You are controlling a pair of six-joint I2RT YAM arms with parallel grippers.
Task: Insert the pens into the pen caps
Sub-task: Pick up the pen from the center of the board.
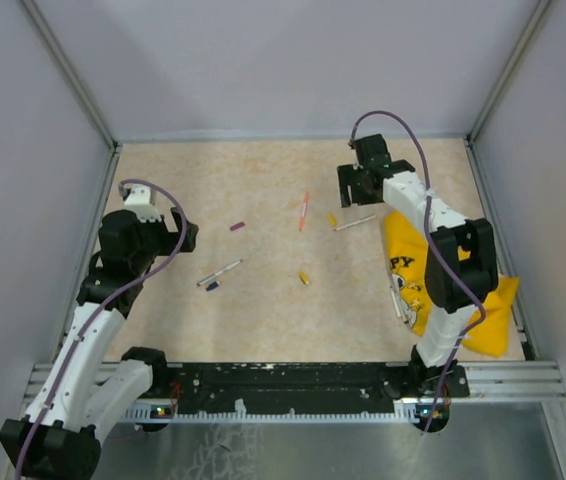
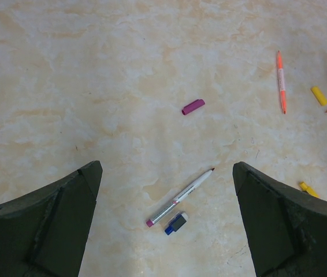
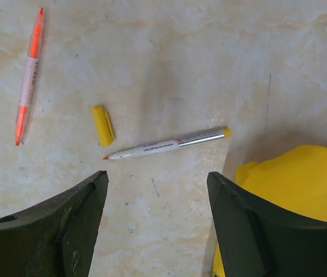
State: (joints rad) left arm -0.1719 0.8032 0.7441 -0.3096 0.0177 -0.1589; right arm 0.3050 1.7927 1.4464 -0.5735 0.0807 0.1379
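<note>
My left gripper is open and empty, above a white pen with a purple end and a dark blue cap beside it. A purple cap lies farther out. My right gripper is open and empty, just short of a white pen with a yellow end. A yellow cap lies by its tip. An orange-pink pen lies to the left. A second yellow cap sits mid-table.
A yellow cloth lies at the right, under my right arm, with a few more pens on it. Grey walls close in the table on three sides. A black rail runs along the near edge.
</note>
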